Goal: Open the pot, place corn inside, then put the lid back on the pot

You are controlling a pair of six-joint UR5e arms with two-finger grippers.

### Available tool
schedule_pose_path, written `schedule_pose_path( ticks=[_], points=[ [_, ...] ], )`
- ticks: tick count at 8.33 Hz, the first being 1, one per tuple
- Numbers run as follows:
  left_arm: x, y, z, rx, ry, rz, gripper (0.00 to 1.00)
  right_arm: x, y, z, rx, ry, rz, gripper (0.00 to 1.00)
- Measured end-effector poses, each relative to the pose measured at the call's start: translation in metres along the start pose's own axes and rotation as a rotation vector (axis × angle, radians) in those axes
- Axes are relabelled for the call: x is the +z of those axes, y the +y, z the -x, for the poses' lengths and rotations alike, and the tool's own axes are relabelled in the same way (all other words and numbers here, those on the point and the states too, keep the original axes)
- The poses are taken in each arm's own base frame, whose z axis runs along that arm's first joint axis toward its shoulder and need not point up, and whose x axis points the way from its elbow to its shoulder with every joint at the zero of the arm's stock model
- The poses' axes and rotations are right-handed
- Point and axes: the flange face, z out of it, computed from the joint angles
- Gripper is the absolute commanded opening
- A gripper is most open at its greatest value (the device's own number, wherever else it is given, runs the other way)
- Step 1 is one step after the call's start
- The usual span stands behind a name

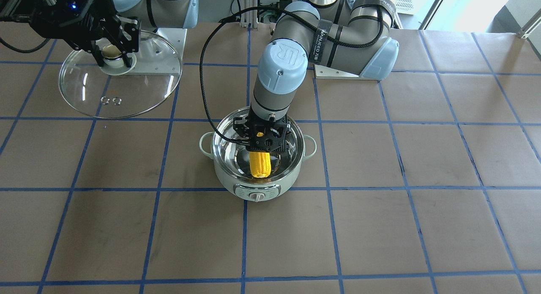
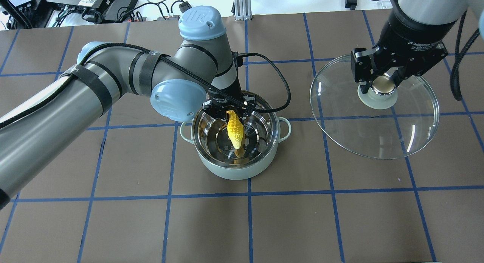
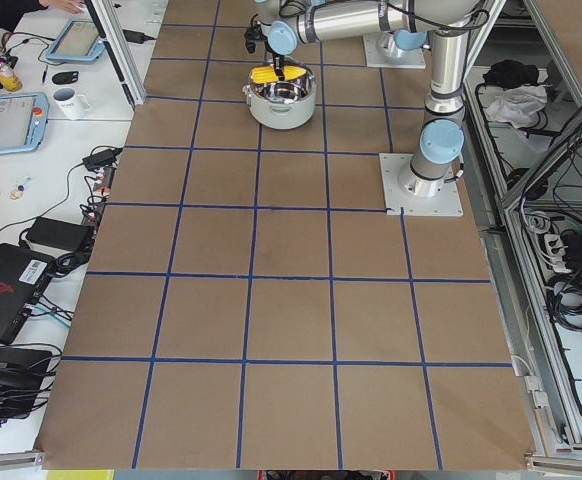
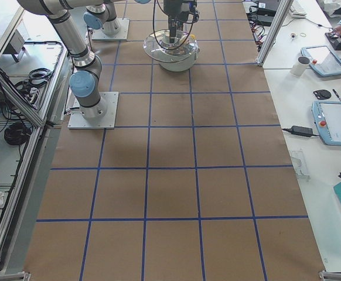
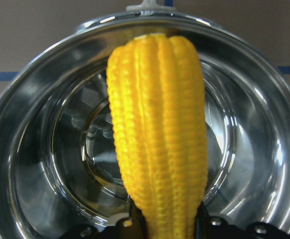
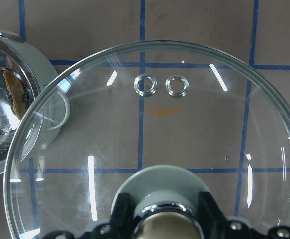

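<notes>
The mint-green pot (image 2: 227,172) stands open mid-table, its steel inside bare (image 5: 45,164). My left gripper (image 2: 228,113) is shut on the middle of the yellow corn (image 2: 235,129), which hangs tilted inside the pot, tip pointing down toward the bottom; it also shows in the front view (image 1: 259,163) and left wrist view (image 5: 160,134). My right gripper (image 2: 382,87) is shut on the beige knob of the clear glass lid (image 2: 378,138) and holds it to the pot's right, above the table. The lid's two vent holes (image 6: 162,85) show in the right wrist view.
The table is brown paper with a blue tape grid (image 2: 249,225). The arm base plates (image 1: 342,72) sit at the robot's edge. Operator desks with tablets, a mug and cables (image 3: 31,120) lie beyond the table's far side.
</notes>
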Motion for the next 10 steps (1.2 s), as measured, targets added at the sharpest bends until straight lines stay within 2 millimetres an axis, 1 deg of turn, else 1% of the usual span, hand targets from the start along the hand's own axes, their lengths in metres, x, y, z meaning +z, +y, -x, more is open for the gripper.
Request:
schedule_pose_path(
  ticks=[2, 4, 5, 6, 7, 8, 9, 10],
  points=[
    [-0.005, 0.001, 0.000, -0.013, -0.002, -0.015, 1.00, 0.000, 0.000, 0.000, -0.004, -0.002, -0.001, 0.14],
    [-0.016, 0.006, 0.001, -0.028, -0.010, -0.020, 1.00, 0.000, 0.000, 0.000, -0.009, -0.002, -0.001, 0.14],
    [-0.028, 0.011, 0.006, -0.031, -0.017, -0.013, 1.00, 0.000, 0.000, 0.000, -0.018, -0.002, -0.001, 0.14],
    [-0.050, 0.013, 0.013, -0.034, -0.015, -0.022, 1.00, 0.001, -0.001, 0.000, -0.026, -0.002, 0.000, 0.14],
    [-0.076, 0.008, 0.027, -0.032, -0.016, -0.028, 1.00, 0.001, -0.001, 0.000, -0.030, -0.001, 0.002, 0.14],
    [-0.103, -0.005, 0.054, -0.032, -0.037, -0.035, 1.00, 0.002, -0.002, 0.000, -0.032, -0.001, 0.003, 0.14],
    [-0.128, -0.020, 0.089, -0.043, -0.067, -0.049, 1.00, 0.003, -0.003, 0.000, -0.033, -0.001, 0.005, 0.14],
    [-0.148, -0.034, 0.125, -0.057, -0.082, -0.064, 1.00, 0.004, -0.003, 0.000, -0.033, -0.002, 0.005, 0.14]
  ],
)
